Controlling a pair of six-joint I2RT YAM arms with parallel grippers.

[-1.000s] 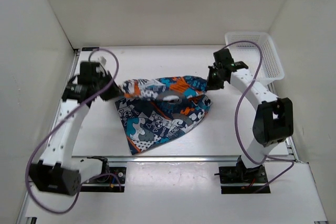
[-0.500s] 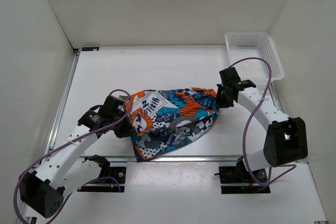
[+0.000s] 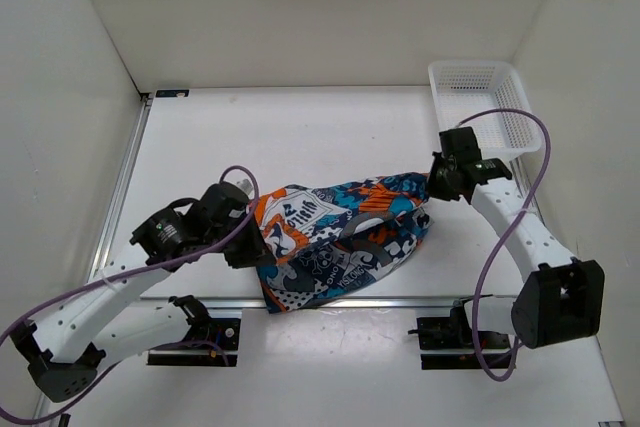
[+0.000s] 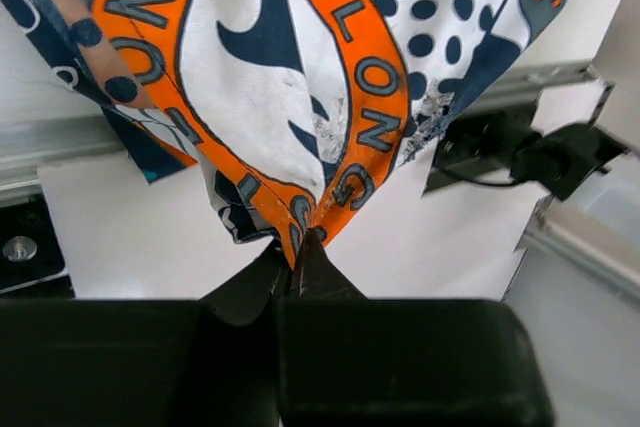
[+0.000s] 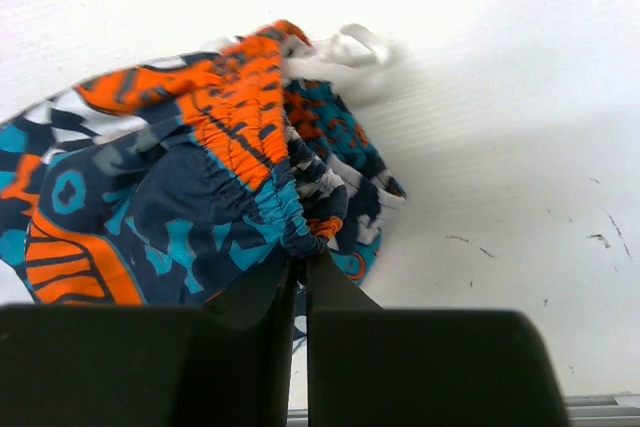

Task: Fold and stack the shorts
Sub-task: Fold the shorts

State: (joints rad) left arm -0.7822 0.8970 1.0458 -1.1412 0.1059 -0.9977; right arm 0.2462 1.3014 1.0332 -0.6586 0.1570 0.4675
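The shorts hang bunched between my two arms, over the near part of the bench. To fold them well, I think I should lower both ends level, with the cloth taut, so that no crease forms. My left jaws are closed on the orange-printed left edge. My right jaws are closed on the gathered waistband at the right end.

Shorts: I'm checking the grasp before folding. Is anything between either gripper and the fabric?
Nothing visible. The left gripper pinches an orange edge of the shorts directly, and the right gripper clamps their gathered elastic edge.
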